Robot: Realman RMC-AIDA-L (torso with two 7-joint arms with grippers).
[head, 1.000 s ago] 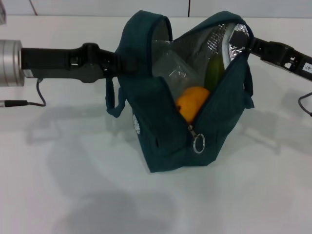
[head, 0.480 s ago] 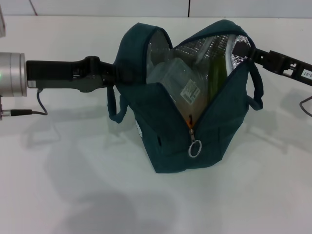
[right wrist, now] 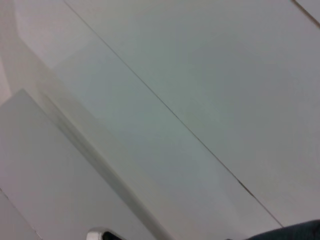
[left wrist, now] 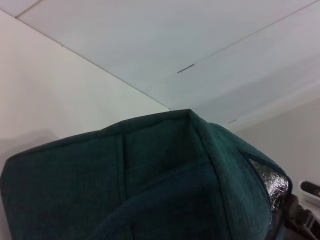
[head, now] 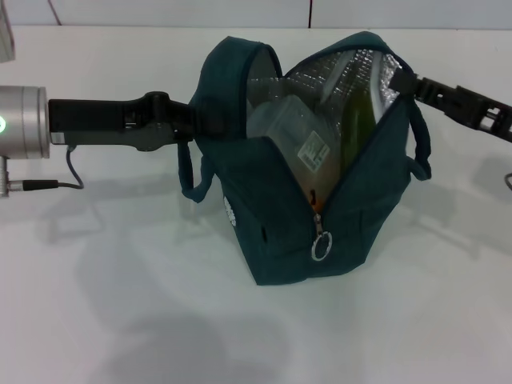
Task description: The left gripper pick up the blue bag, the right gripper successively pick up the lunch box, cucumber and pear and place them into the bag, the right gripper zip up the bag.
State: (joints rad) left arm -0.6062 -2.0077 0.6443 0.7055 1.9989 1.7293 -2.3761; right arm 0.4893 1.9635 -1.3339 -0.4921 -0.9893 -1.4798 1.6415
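Pear now hidden; left end effector point(head: 198, 122) clamps blue bag point(head: 280, 232) rim; right end effector's point(head: 402, 82) grip unclear.

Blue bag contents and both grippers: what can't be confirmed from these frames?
- Pear: head view, not identifiable; only an orange sliver shows behind the lunch box inside the blue bag.
- Cucumber: mostly hidden by the bag wall.
- Left gripper: fingertips covered by the bag's near flap; left wrist view shows mostly fabric, table and white panels.
- Right gripper: fingertips buried at the bag rim; right wrist view shows only bare white panels.
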